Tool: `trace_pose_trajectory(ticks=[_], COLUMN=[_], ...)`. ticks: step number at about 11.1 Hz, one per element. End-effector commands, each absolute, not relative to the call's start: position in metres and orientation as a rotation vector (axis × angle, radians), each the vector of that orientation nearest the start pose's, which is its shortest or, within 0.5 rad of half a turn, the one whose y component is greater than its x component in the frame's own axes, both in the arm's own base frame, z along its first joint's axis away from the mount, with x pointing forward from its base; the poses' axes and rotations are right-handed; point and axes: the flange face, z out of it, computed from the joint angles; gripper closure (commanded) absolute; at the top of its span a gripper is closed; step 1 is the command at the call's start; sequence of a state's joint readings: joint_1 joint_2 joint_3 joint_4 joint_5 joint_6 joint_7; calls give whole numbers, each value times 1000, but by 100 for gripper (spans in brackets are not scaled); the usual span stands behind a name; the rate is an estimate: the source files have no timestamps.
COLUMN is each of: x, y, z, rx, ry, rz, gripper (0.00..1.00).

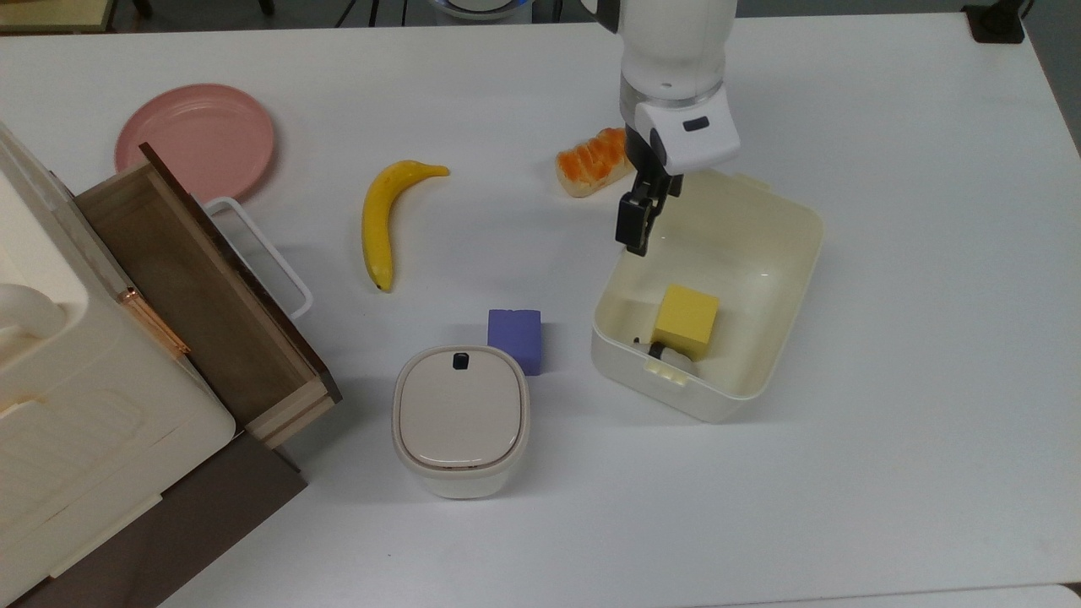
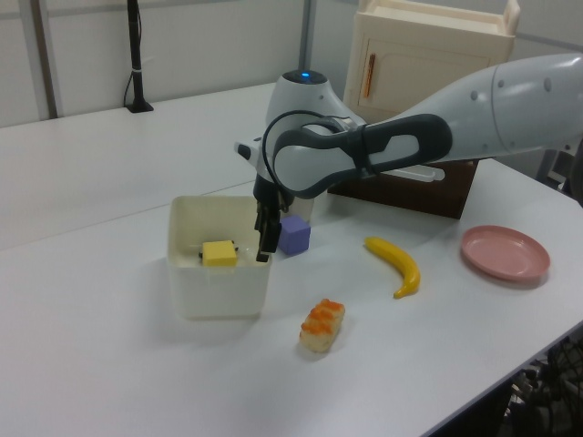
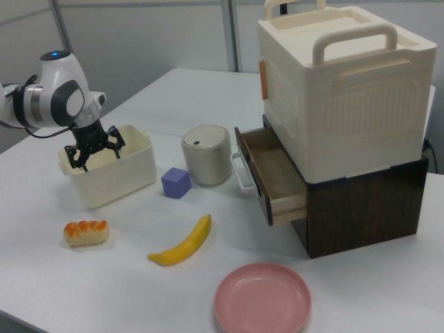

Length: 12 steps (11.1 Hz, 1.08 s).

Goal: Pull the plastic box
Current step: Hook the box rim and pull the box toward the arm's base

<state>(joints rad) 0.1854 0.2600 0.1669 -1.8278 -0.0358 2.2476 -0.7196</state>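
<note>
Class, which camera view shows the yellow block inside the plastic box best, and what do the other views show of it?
The top view: it looks straight down into the plastic box, showing the yellow block whole, on the box floor. The left view shows the block over the rim, partly hidden. In the right view the box wall hides its inside.

Glossy white arm (image 2: 474,105), dark grey joint trim, black tool (image 1: 635,224).

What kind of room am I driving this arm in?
Probably a lab test bench, not a home: a bare white table, toy props like the banana and purple cube, and partition walls.
</note>
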Motion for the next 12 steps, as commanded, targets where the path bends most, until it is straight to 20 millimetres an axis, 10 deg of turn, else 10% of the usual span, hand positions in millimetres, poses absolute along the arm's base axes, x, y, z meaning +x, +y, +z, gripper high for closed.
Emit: trace_pose_trajectory(ticks=[1, 10, 12], x=[577, 573, 581], y=[193, 169, 174], z=[415, 424, 445], rx=[-2719, -2776, -2948], ry=[-1648, -1595, -1194], rz=[-186, -54, -136], gripper=[0, 0, 0])
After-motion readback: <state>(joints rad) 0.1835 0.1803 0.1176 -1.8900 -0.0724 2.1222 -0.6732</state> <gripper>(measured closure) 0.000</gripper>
